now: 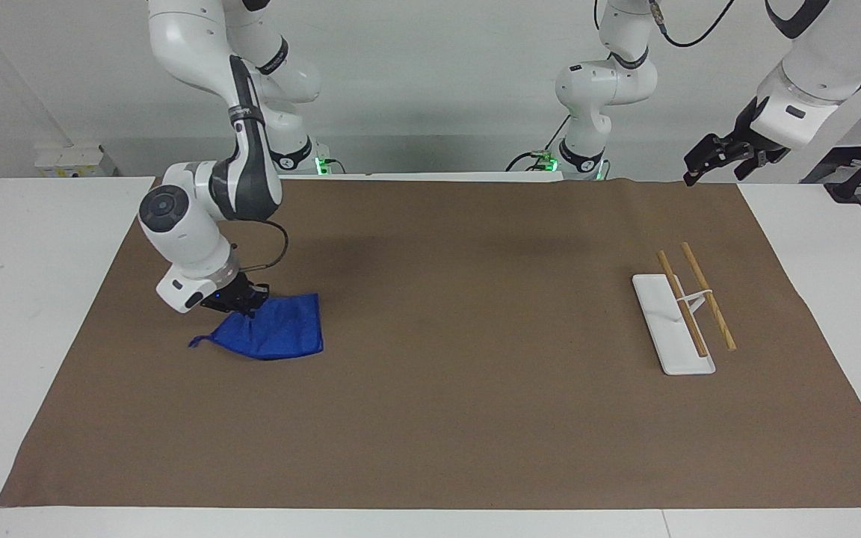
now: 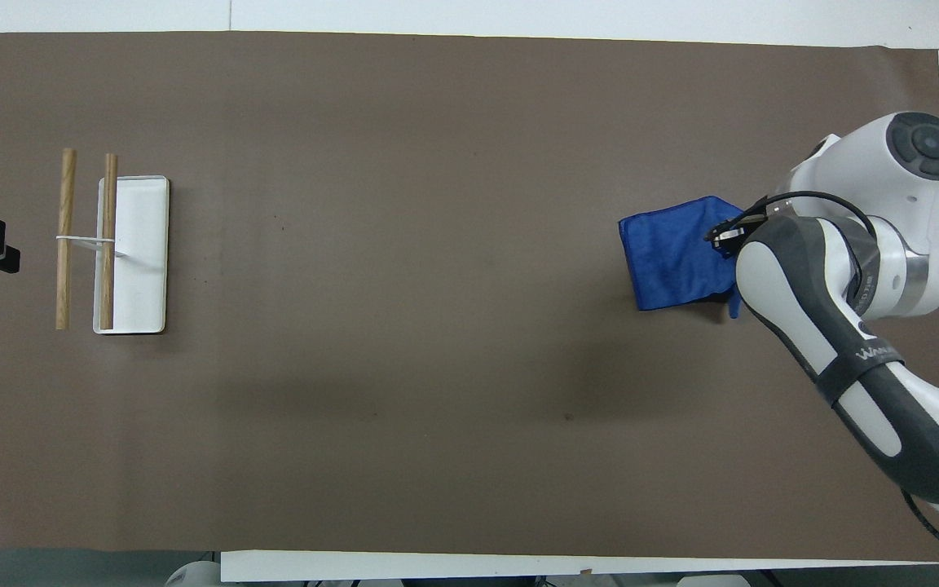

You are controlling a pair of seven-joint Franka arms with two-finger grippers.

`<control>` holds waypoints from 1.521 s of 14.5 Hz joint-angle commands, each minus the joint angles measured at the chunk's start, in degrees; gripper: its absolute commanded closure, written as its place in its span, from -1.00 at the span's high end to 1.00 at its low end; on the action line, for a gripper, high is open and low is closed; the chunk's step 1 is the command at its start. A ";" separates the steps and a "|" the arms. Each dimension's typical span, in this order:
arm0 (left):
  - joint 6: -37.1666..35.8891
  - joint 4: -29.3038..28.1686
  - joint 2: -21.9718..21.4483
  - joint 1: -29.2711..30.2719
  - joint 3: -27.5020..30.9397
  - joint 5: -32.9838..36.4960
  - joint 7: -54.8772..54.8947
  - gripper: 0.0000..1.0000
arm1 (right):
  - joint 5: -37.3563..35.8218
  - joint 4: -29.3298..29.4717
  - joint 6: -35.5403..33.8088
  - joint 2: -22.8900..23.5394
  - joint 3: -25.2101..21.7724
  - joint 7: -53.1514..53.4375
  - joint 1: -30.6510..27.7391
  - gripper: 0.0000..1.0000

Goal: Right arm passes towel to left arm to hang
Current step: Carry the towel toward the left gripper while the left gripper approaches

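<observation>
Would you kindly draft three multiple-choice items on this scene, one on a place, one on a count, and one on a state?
1. Where does the rack stand?
A. toward the left arm's end of the table
B. toward the right arm's end of the table
C. under the towel

2. How many wooden bars does the rack carry?
A. one
B. two
C. four

3. What state is the towel in?
A. spread flat and untouched
B. draped over the rack
C. pinched at one edge by the right gripper and partly lifted

Answers:
1. A, since it sits at the end where the left gripper waits in the air.
2. B, as two parallel bars lie across its white base.
3. C, because the cloth bunches up into the shut fingers while its lower part sags to the brown mat.
</observation>
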 commanded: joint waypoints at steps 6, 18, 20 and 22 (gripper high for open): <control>-1.92 -1.62 -1.99 1.31 0.11 0.90 0.12 1.00 | 15.56 9.13 3.22 0.82 20.61 52.16 0.68 -1.00; 25.57 -24.54 -8.68 0.35 -0.16 -17.28 -57.04 1.00 | 26.21 14.49 31.81 7.24 33.55 80.16 6.13 -1.00; 29.53 -26.13 -8.50 0.18 -0.68 -19.30 -68.12 1.00 | 26.21 15.46 31.73 7.24 34.17 82.08 6.04 -1.00; 31.03 -26.75 -8.59 -2.71 -0.68 -19.57 -76.13 1.00 | 26.21 15.64 31.64 7.24 34.17 82.62 6.04 -1.00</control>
